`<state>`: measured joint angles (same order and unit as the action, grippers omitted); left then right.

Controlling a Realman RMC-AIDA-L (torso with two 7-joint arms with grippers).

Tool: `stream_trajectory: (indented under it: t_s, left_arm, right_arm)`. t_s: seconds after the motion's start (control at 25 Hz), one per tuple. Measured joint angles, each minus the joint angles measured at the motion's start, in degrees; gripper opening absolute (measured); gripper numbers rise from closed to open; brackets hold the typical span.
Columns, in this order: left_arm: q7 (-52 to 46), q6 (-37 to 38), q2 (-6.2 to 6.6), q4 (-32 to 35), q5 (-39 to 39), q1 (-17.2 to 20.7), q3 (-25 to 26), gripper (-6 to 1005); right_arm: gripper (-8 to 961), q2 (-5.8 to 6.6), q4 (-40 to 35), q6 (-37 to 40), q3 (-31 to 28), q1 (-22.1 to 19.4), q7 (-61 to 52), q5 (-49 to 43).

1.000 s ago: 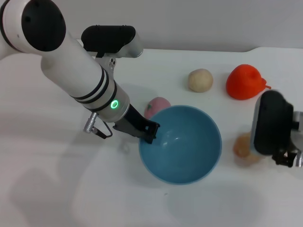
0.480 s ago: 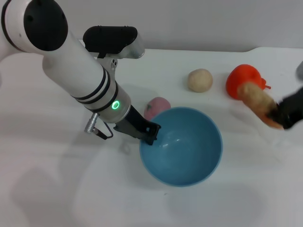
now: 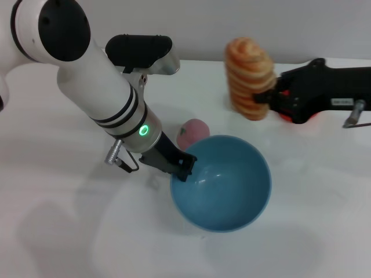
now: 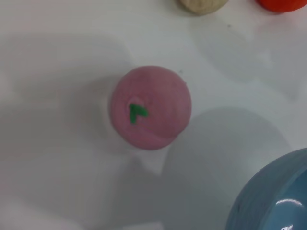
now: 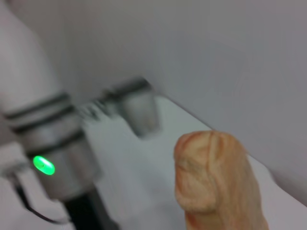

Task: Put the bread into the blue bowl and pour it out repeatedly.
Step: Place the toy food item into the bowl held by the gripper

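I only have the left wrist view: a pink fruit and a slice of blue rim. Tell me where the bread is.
Observer: The bread is up in the air, held by the right gripper, beyond the blue bowl.
Operator: Report what's in the bowl.
Observer: Nothing; its inside shows bare in the head view.
Operator: Say where my left gripper is.
Observer: The left gripper is on the bowl's rim, on the side by the pink fruit.
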<state>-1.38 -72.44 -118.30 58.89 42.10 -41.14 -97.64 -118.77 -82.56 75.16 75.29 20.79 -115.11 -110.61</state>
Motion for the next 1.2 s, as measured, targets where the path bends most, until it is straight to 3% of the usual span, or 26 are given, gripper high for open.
stream_trajectory:
  t_s: [0.2, 0.68, 1.04, 1.2]
  left_arm:
    - [0.15, 0.00, 0.00, -1.07, 0.13, -0.33, 0.00, 0]
    - [0.21, 0.02, 0.15, -1.15, 0.18, -1.57, 0.13, -1]
    - [0.25, -0.13, 0.18, -1.13, 0.17, -1.93, 0.09, -1]
    - [0.25, -0.17, 0.19, -1.12, 0.17, -2.04, 0.14, 0]
  right_arm:
    - [120, -0.02, 2.74, 0.06, 3.15, -0.46, 5.06, 5.98]
    - [118, -0.04, 9.43, 1.05, 8.45, -2.92, 13.14, 5.86]
    - [113, 0.07, 10.82, 0.30, 8.00, -4.11, 15.89, 5.25]
    - [277, -0.02, 10.24, 0.25, 7.85, -4.51, 16.82, 5.14]
